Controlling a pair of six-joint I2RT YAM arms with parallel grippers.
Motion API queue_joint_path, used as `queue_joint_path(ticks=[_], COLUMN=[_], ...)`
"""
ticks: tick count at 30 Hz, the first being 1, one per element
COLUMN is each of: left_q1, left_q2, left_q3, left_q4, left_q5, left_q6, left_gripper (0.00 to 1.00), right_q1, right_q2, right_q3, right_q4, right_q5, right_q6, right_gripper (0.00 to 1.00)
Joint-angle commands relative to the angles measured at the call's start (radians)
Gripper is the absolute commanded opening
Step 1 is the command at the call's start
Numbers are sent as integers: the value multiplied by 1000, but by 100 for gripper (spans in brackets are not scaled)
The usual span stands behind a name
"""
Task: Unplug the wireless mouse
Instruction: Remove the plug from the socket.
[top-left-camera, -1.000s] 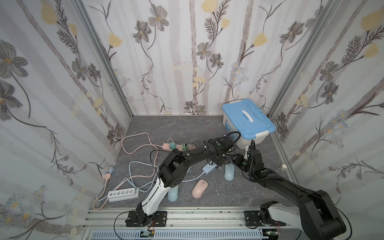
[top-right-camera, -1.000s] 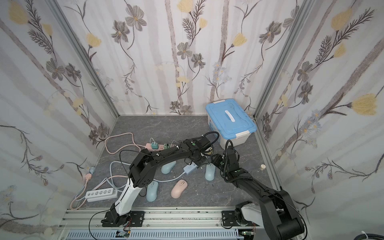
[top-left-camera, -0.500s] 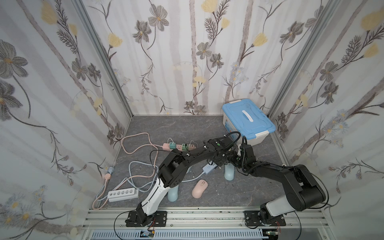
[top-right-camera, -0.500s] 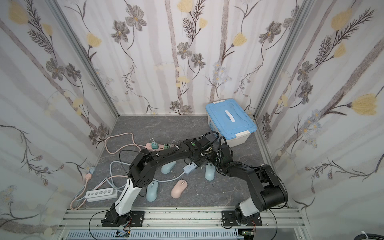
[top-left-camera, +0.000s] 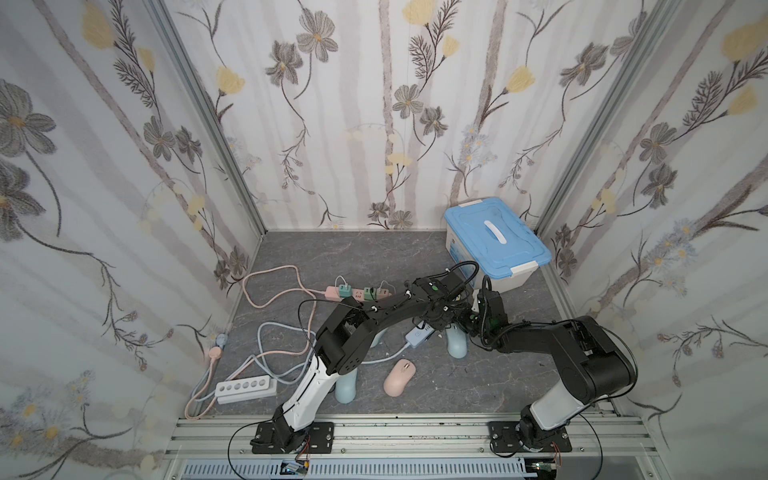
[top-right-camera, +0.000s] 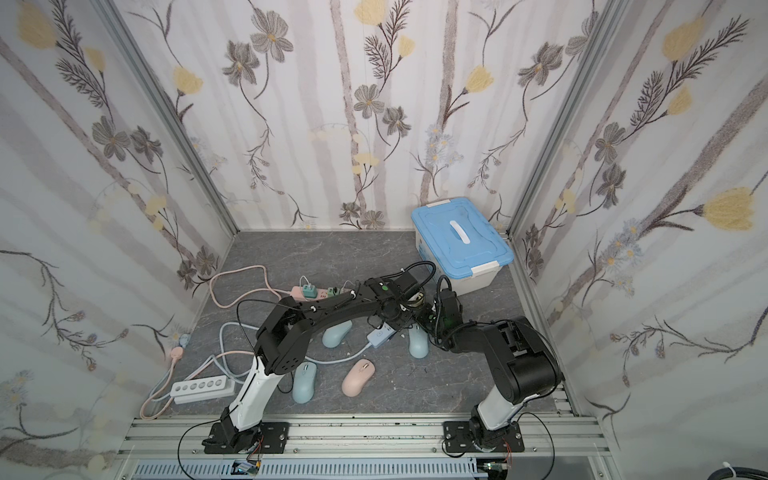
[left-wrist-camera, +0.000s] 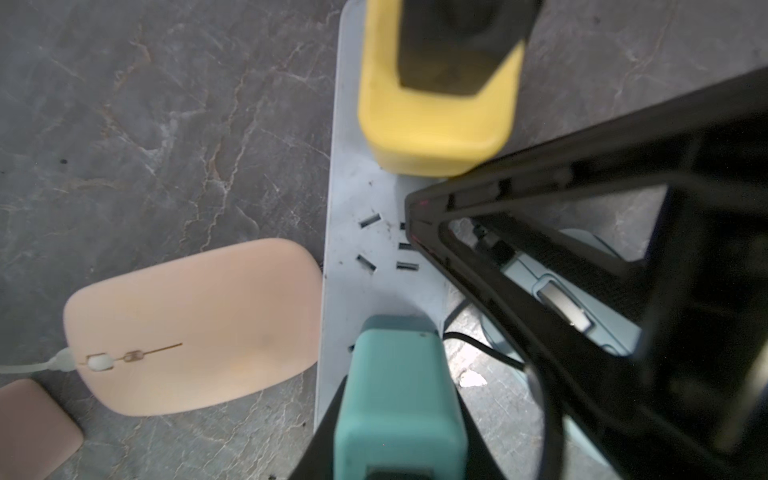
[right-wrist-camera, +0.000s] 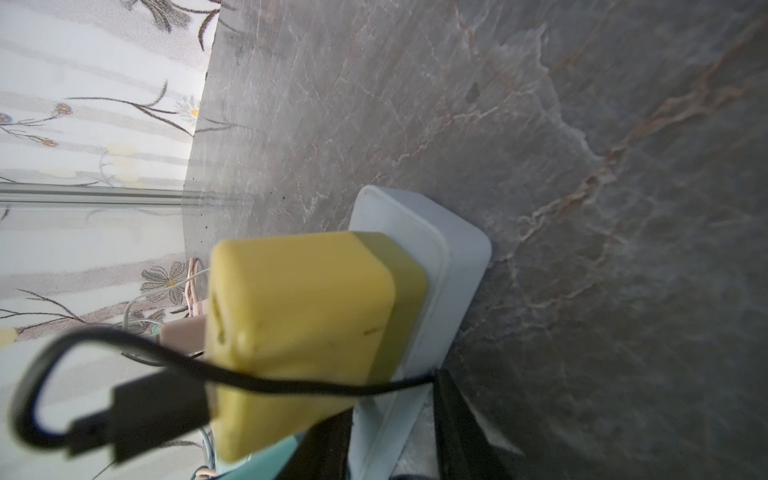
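A pale power strip lies on the grey floor with a yellow charger and a teal charger plugged into it. My left gripper is shut on the teal charger, one finger on each side. A black cable runs from the yellow charger to a light blue mouse beside the strip. My right gripper meets the left gripper over the strip. Its jaws stand apart, astride the strip's side edge, with the cable crossing in front of them.
A blue-lidded box stands at the back right. A pink mouse, a second blue mouse, a white strip, a pink strip and looping cables lie around. A flat pink mouse touches the pale strip.
My right arm has folded in and brought its gripper against the left gripper over the strip, its jaws narrowing. The left arm has not moved.
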Motion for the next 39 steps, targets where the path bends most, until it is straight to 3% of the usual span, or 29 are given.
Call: queue_joint_path(ticks=[1,5,15,17,22,27,32,36,39], left_q1=[-3,-2,3,2,-15,-27,-14,22,23], left_q2=[-38,-90,1,-9,-141,-155,-90,-52,-48], left_q3=[-43,-141,92,64,-196,-234,-92,-21,-28], left_q4=[111,238,-60,-16,310,361,149,44,55], left_q5=[19,6,171,128,0,-38,79,296,272], left_q6=[-43,-51,-23,-26,-12,23,1,-11,-9], left_gripper=[0,0,0,0,0,0,0,0,0], right_q1=[9,15,29,36,54,67,76,81,84], right_q2=[14,28,57,64,81,98,102,113,122], right_q3=[-16,-26,-28,-31,-35,-34,-36,-35,-37], right_q4=[-4,8,18,28,54,63,63,69,77], right_q5=[8,12,22,25,32,38,51,53,56], right_q6=[24,40,49,61,86,105,108,110,114], right_gripper=[34,33,31,31,30,30,29,29,29])
